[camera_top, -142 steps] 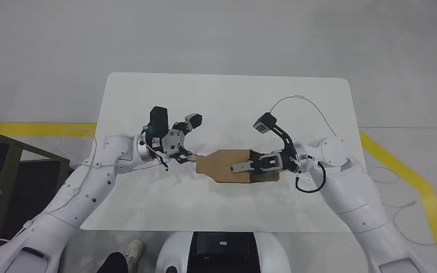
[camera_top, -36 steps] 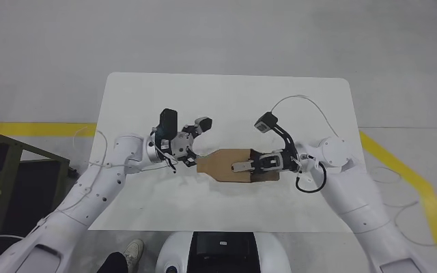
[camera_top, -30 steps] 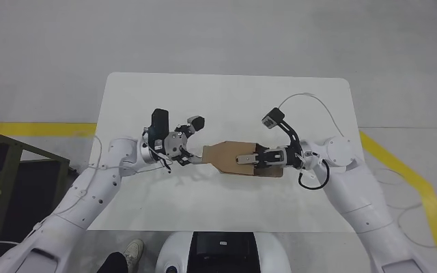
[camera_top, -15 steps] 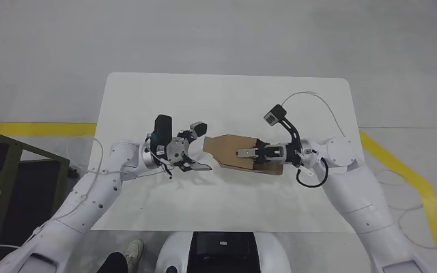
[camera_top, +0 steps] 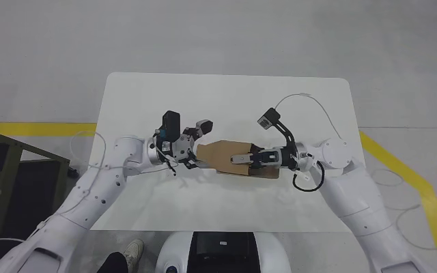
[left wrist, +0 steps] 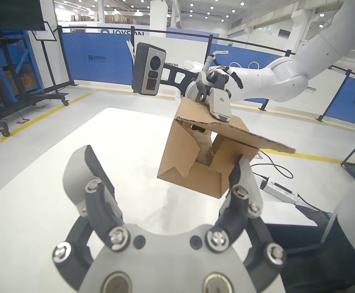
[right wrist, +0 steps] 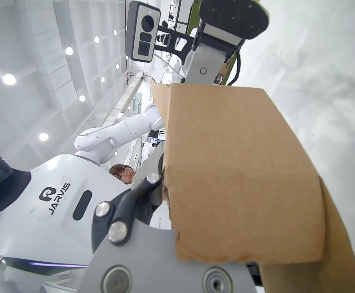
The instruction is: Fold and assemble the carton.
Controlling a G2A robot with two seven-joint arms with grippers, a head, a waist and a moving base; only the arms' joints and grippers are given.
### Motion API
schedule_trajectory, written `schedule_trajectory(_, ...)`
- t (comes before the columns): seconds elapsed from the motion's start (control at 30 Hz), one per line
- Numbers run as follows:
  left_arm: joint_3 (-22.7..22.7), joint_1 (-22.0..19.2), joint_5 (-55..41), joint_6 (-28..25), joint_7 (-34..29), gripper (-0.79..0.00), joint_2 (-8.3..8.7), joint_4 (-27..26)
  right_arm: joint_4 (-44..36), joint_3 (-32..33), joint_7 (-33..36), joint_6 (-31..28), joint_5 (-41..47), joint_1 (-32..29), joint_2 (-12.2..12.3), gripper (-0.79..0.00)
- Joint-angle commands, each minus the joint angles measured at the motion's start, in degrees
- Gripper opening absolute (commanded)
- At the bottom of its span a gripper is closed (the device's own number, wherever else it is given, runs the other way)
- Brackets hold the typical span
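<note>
I have a plain white worktop (camera_top: 136, 102) on a grey floor (camera_top: 54, 41) crossed by a yellow line (camera_top: 41, 128). The left wrist view adds blue barrier panels (left wrist: 97, 63) and rows of ceiling lights (left wrist: 243, 3) behind (a big open hall). The carton (camera_top: 225, 151) hangs well above the surface over the middle of the worktop, with its open end facing left. My right pincer (camera_top: 240, 158) is clamped on its top panel. The lower finger is tucked behind cardboard, and in the right wrist view the box covers the fingertips. My left pincer (camera_top: 198, 145) is spread wide around the carton's left end. One finger sits against a side flap, though I cannot tell whether it actually touches.
</note>
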Motion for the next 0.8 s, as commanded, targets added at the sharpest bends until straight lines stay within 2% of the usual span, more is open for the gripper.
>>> schedule_trajectory(0.0,-0.01,-0.04,-0.03,0.0,-0.27,0.0,-0.11,-0.12,-0.11,0.0,0.05,-0.05,-0.03,-0.01,0.0,-0.785)
schedule_trajectory(0.33,-2.06,1.27,0.61,0.0,0.66,0.0,0.26,-1.07,0.66,0.77,-0.76,-0.24,-0.68,-0.2,0.16,-0.785)
schedule_trajectory(0.5,-5.52,3.68,1.88,0.0,2.25,0.0,1.2,-2.27,1.33,1.66,-2.25,-0.16,-2.24,-0.37,0.38,-0.785)
schedule_trajectory(0.77,-10.23,7.56,5.16,0.0,4.74,0.0,3.08,-7.33,2.0,1.44,-4.04,1.13,-5.5,-0.31,0.5,-0.785)
